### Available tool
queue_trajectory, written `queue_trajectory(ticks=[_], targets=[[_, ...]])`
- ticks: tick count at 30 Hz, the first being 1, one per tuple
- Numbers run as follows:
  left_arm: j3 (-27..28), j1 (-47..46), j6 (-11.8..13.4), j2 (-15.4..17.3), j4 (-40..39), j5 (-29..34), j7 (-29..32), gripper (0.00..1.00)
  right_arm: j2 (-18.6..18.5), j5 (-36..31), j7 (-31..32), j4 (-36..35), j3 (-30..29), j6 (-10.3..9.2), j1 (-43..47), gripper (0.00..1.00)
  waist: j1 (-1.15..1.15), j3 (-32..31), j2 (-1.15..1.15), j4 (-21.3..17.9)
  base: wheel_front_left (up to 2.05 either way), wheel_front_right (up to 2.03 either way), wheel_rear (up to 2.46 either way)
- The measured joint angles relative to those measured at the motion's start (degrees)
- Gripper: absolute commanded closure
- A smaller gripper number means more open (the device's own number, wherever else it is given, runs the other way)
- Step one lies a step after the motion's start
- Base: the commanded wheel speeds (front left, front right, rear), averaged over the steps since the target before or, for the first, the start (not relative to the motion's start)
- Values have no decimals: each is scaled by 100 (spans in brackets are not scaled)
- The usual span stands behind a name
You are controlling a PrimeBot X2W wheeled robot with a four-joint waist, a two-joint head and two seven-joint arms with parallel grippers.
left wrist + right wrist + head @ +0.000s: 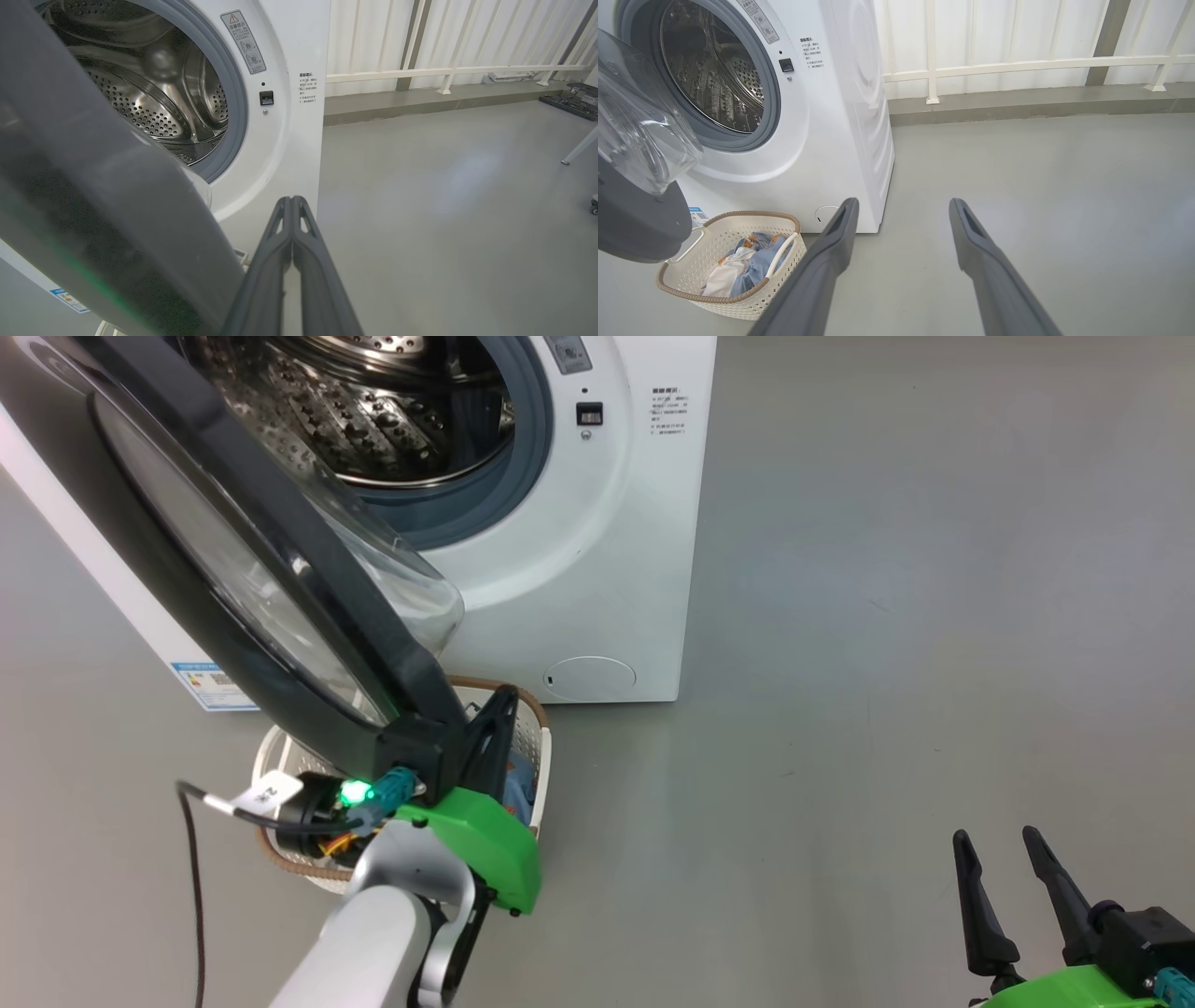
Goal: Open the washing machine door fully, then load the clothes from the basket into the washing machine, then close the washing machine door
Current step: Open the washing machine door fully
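Note:
The white washing machine (597,569) stands with its steel drum (373,420) exposed. Its door (317,569), black-rimmed with a clear glass bowl, is swung out toward me on the left. My left gripper (504,695) is shut with nothing in it, and its fingers (292,200) lie right beside the door's (93,186) lower edge. The cream basket (738,308) sits on the floor under the door. Inside it lie the light-blue printed and white clothes (752,261). My right gripper (999,845) hangs open at the lower right, far from the basket (544,747).
Bare grey floor (887,616) stretches to the right of the machine. A black cable (191,877) trails at the lower left. A white railing (1017,65) and wall stand behind. A dark tray (570,100) and a white leg (579,147) are at the far right.

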Motion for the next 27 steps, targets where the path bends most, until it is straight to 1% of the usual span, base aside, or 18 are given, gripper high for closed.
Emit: queue_trajectory(ticks=[9,16,27], targets=[[109,84,94,24,133,-88,-157,100,-4,36,0,0,-8,1,-2,0,0,16,0,34,0,0,0],[123,132,114,21,127,-132,-225,100,-2,36,0,-3,-12,1,-3,0,0,25,0,74,0,0,0],[158,470,192,81,-91,-201,-354,100,-1,36,0,1,-40,1,-3,0,0,13,0,264,0,0,0]])
